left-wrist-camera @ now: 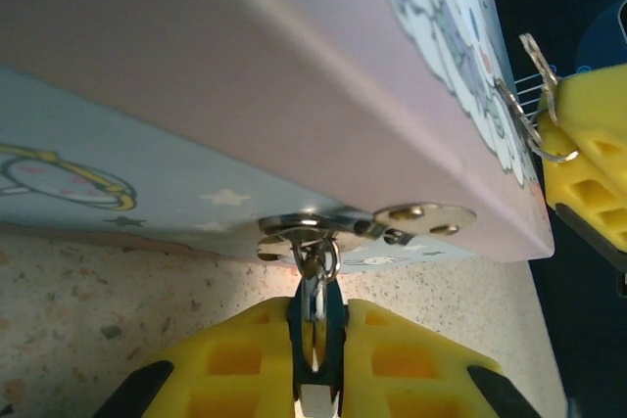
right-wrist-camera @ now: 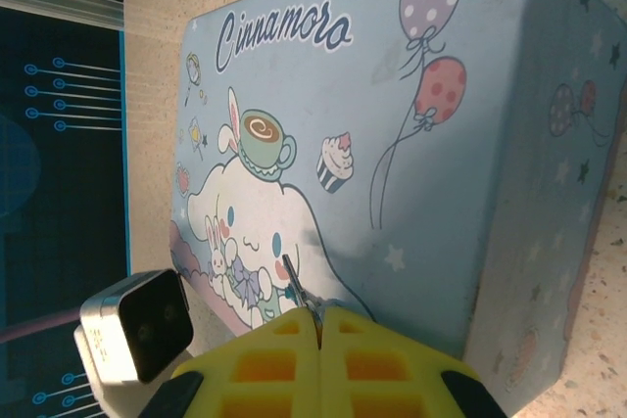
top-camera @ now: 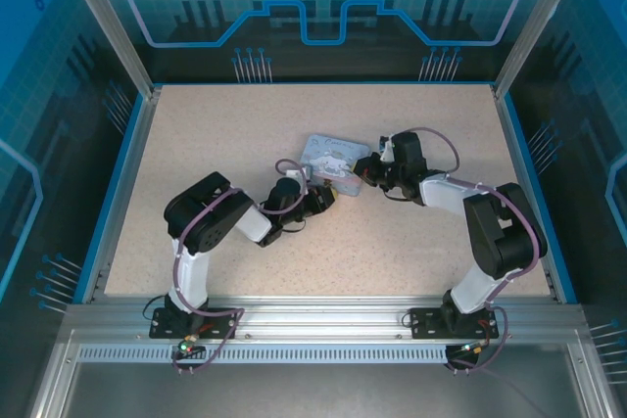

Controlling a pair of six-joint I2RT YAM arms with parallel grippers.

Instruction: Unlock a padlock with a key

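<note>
Yellow left fingers [left-wrist-camera: 230, 359] clamp the tiny dark padlock [left-wrist-camera: 333, 335]. Its long axis runs straight out from the hasp [left-wrist-camera: 323, 225] on the cartoon-printed tin [left-wrist-camera: 245, 95]. Farther out, the right fingers [right-wrist-camera: 260, 364] pinch the key [right-wrist-camera: 297, 283], its tip over the lid, well aside from the padlock. Keyhole hidden.

The pale blue rectangular metal tin [right-wrist-camera: 392, 144] is printed with a white long-eared cartoon figure, a mint-green cup, a pink-topped cupcake, one purple white-dotted and one pink red-dotted balloon and dark blue script, with small white stars on its side walls. The flat stone-look counter [top-camera: 245, 134] is beige with fine darker speckles. The left hand [left-wrist-camera: 315, 312] and right hand [right-wrist-camera: 320, 325] have yellow fingers edged in black, the tiny padlock [left-wrist-camera: 331, 325] is dark blue with a silvery shackle, and the thin key [right-wrist-camera: 297, 286] is silvery.
</note>
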